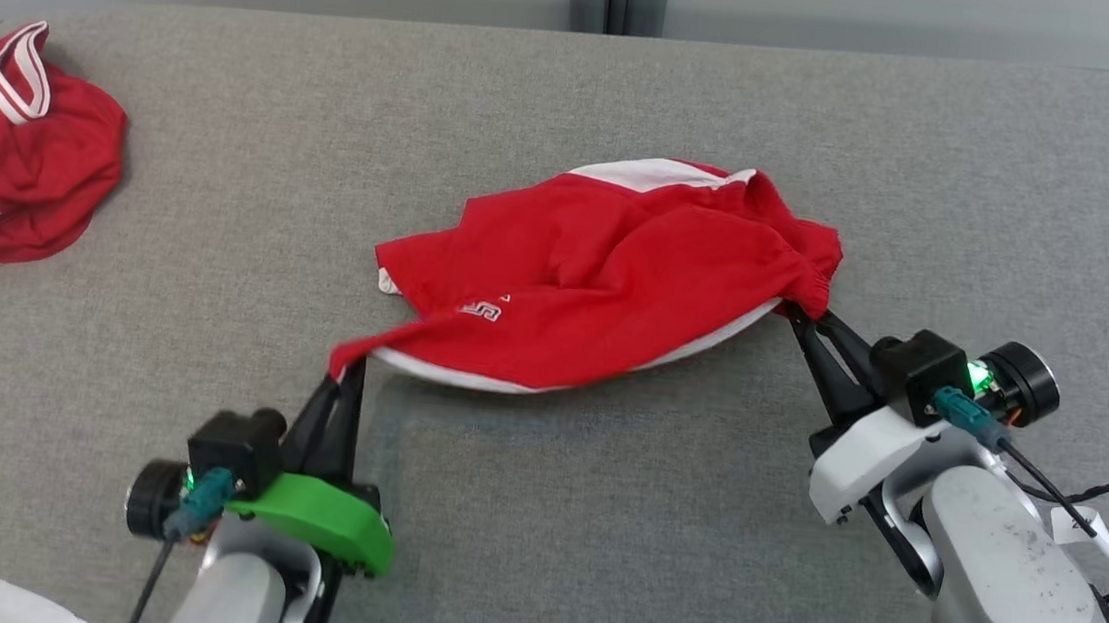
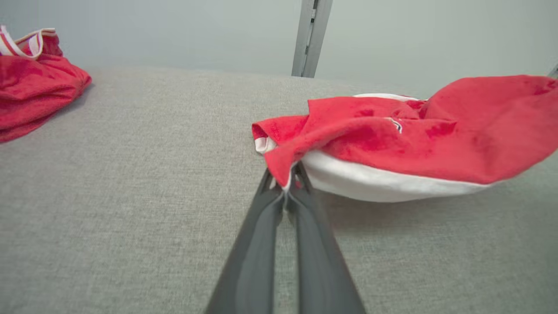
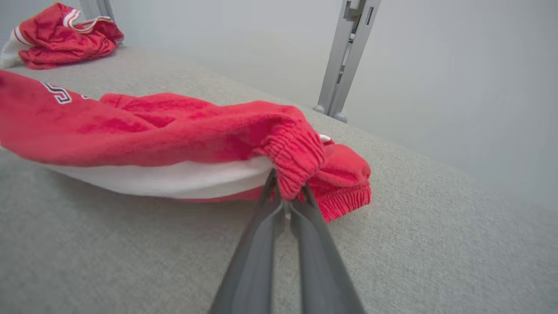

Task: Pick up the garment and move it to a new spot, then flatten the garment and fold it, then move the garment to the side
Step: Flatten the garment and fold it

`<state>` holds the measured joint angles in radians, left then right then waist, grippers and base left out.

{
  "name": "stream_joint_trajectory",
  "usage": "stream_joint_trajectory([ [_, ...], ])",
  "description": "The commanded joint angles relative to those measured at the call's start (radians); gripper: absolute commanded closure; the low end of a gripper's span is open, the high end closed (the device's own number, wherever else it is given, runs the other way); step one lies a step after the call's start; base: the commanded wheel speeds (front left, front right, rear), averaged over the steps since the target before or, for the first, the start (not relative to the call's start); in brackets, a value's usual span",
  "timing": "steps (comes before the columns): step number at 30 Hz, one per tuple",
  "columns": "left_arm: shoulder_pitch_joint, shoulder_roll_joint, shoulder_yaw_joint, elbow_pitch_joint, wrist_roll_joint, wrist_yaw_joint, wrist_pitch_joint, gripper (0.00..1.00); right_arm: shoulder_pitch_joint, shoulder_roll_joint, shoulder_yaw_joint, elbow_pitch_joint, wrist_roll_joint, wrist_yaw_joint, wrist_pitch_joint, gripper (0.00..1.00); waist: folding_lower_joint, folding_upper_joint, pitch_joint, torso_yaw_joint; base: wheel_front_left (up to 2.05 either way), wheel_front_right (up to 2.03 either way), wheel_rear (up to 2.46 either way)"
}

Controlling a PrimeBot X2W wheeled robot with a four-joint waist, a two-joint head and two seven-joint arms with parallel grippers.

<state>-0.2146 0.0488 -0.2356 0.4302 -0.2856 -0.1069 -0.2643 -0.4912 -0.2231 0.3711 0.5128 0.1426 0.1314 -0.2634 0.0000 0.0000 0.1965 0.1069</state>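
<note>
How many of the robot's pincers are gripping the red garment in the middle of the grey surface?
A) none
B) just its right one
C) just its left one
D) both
D: the left pincer is shut on one corner of the red garment, and the right pincer is shut on its gathered elastic edge.

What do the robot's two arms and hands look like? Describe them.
Left hand: two long dark fingers, green bracket, black camera block, teal plug, pale grey forearm. Right hand: same fingers, white bracket, black block with a green light, teal connector, black cable, speckled grey forearm.
</note>
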Motion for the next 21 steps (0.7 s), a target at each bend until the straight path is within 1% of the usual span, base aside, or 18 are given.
stream_joint_trajectory([
  [1, -0.037, 0.012, 0.020, -0.029, 0.026, -0.009, 0.000, 1.00, 0.009, -0.009, 0.011, -0.032, 0.032, -0.001, -0.002, 1.00, 0.0000, 0.0000, -0.042, -0.013, 0.00, 0.00, 0.00],
  [6, -0.131, 0.060, 0.064, -0.122, 0.067, -0.021, 0.000, 1.00, -0.027, -0.032, 0.045, -0.142, 0.141, -0.001, -0.002, 1.00, 0.0000, 0.0000, -0.099, -0.034, 0.00, 0.00, 0.00],
  [8, -0.173, 0.089, 0.074, -0.152, 0.076, -0.023, 0.000, 1.00, -0.044, -0.042, 0.058, -0.180, 0.201, -0.001, -0.002, 1.00, 0.0000, 0.0000, -0.119, -0.044, 0.00, 0.00, 0.00],
  [10, -0.218, 0.126, 0.074, -0.176, 0.084, -0.023, 0.000, 1.00, -0.075, -0.066, 0.068, -0.223, 0.247, -0.001, -0.002, 1.00, 0.0000, 0.0000, -0.132, -0.055, 0.00, 0.00, 0.00],
  [12, -0.270, 0.163, 0.057, -0.195, 0.067, -0.024, 0.000, 1.00, -0.108, -0.093, 0.068, -0.268, 0.300, -0.001, 0.006, 1.00, 0.0000, 0.0000, -0.140, -0.063, 0.00, 0.00, 0.00],
  [16, -0.357, 0.227, 0.025, -0.216, 0.037, -0.024, 0.011, 1.00, -0.162, -0.148, 0.056, -0.358, 0.375, -0.001, 0.069, 1.00, 0.0000, 0.0000, -0.136, -0.075, 0.00, 0.00, 0.00],
  [21, -0.461, 0.275, -0.015, -0.225, 0.000, -0.024, 0.101, 1.00, -0.221, -0.197, 0.030, -0.420, 0.442, -0.001, 0.178, 1.00, 0.0000, 0.0000, -0.076, -0.083, 0.00, 0.00, 0.00],
])
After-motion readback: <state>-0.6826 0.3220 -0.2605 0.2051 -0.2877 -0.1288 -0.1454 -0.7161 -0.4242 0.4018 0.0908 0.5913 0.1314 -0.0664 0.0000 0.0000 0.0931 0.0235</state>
